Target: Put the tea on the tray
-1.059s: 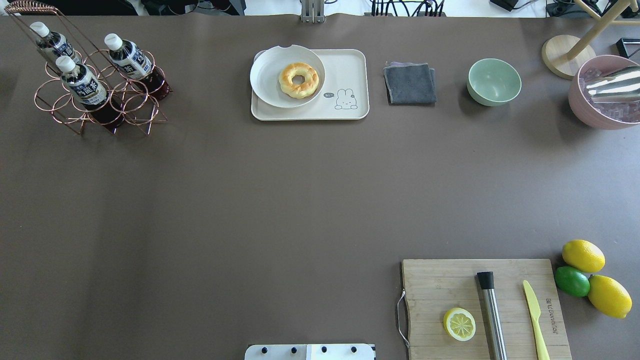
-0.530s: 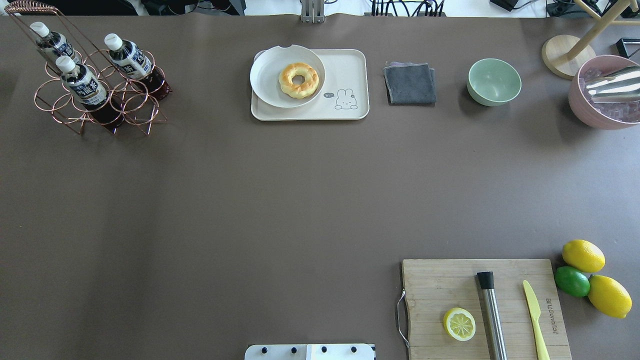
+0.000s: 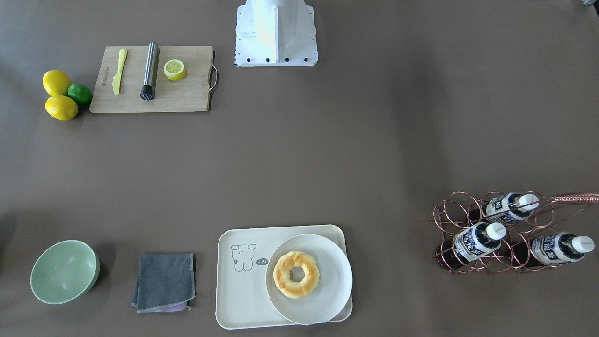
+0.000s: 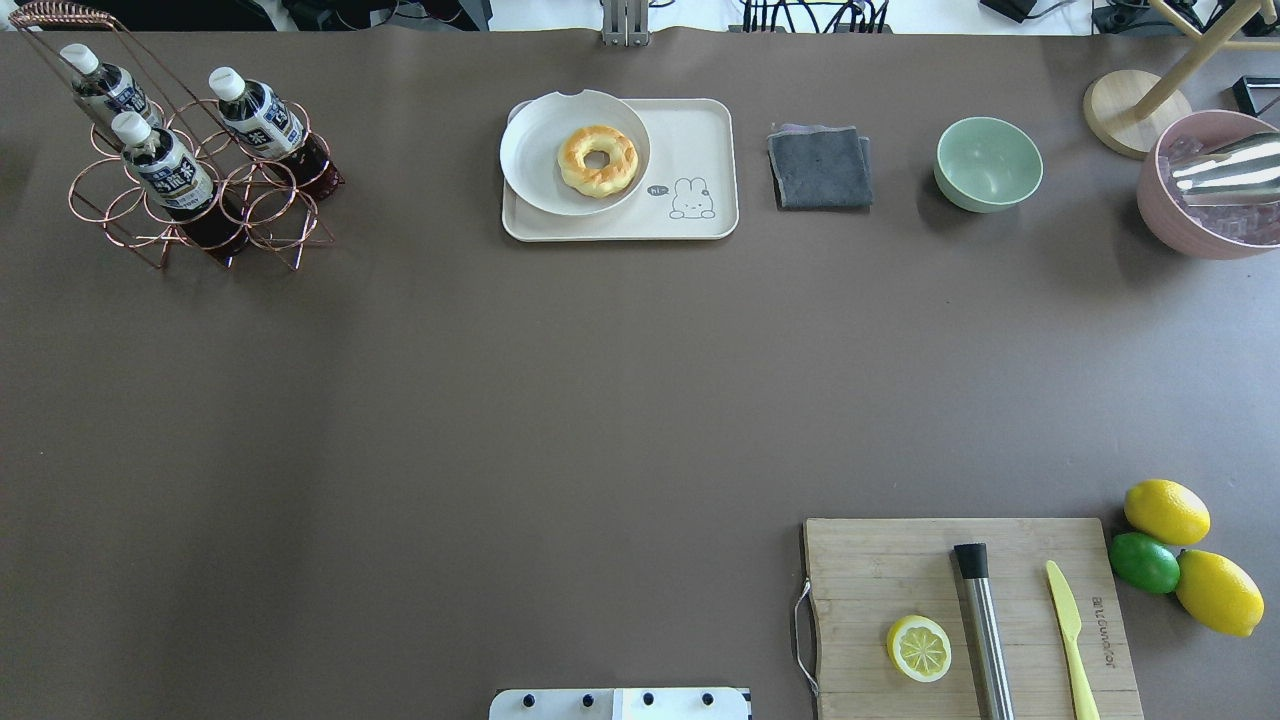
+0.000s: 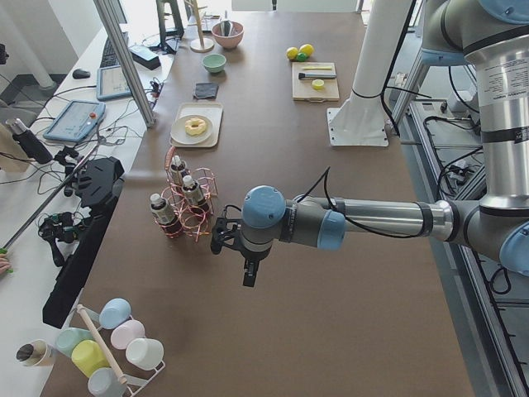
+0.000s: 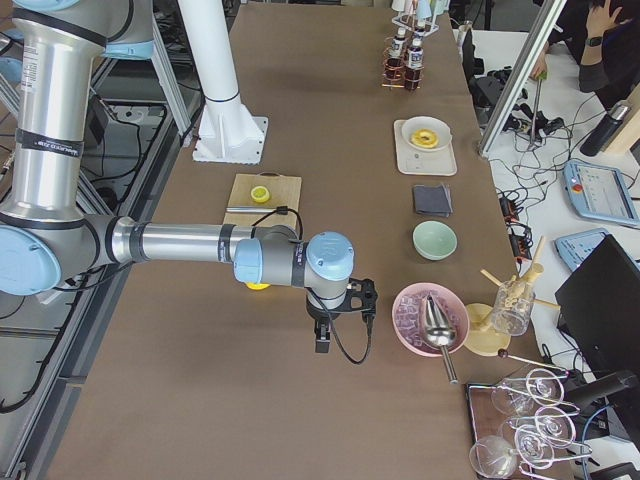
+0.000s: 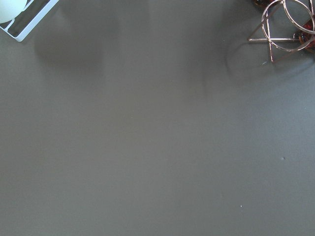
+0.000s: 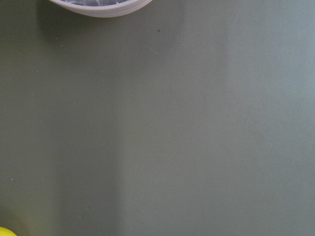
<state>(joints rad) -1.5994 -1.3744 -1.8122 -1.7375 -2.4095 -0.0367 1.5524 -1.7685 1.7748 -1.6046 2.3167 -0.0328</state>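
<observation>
Three tea bottles stand in a copper wire rack (image 4: 280, 215) at the table's far left; the nearest tea (image 4: 165, 165) (image 3: 475, 241) has a white cap and a navy label. The cream tray (image 4: 700, 130) (image 3: 238, 290) lies at the far middle, with a round white plate (image 4: 530, 160) holding a doughnut (image 4: 598, 160) on its left part. My left gripper (image 5: 248, 273) hangs over bare table just beyond the rack's outer side. My right gripper (image 6: 321, 340) hangs near the pink bowl (image 6: 430, 318). Both show only in side views, open and empty.
A grey cloth (image 4: 820, 167) and a green bowl (image 4: 988, 163) lie right of the tray. The pink bowl (image 4: 1180, 230) holds ice and a scoop. At the near right, a wooden cutting board (image 4: 880, 580) carries a lemon half, a steel tool and a knife, with whole citrus (image 4: 1165, 510) beside it.
</observation>
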